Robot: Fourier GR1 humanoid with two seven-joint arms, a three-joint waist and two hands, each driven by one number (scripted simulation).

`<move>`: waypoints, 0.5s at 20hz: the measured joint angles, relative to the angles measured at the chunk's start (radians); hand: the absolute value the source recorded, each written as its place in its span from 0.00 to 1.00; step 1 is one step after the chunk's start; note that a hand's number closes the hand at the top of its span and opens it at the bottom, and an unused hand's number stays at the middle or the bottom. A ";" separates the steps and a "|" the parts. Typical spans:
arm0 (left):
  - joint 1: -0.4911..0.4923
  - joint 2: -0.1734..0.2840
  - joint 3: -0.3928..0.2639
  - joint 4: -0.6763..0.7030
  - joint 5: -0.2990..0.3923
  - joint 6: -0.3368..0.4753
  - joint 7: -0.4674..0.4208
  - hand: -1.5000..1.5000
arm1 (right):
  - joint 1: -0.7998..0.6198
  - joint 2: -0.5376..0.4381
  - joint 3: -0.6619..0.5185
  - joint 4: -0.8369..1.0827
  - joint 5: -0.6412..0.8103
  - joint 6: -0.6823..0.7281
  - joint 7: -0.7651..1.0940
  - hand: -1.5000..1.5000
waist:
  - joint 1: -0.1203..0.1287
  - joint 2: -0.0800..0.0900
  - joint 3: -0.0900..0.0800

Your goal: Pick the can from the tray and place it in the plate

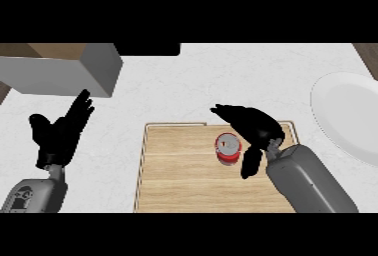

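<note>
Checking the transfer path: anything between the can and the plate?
Head view: only the right hand and its forearm beside the can, then the tray rim and bare counter up to the plate.

No legible text, label, brand, number or sign appears; the small red cylindrical can [228, 148] shows no readable marking.

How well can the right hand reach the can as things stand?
Probably well: the right hand hovers open right beside the can, which stands upright on the tray, with nothing between them.
</note>
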 measured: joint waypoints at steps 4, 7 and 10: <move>-0.014 -0.011 0.009 0.005 -0.017 -0.002 0.006 0.50 | -0.006 0.033 0.016 0.036 0.039 0.033 -0.015 1.00 | 0.000 0.000 0.000; 0.002 -0.024 0.014 0.018 -0.022 -0.007 -0.024 0.50 | -0.006 0.033 0.038 0.056 0.056 0.060 -0.068 1.00 | 0.000 0.000 0.000; 0.003 -0.026 0.026 0.017 -0.024 -0.018 -0.020 0.50 | 0.003 0.037 0.041 0.043 0.077 0.073 -0.109 1.00 | -0.001 0.000 0.000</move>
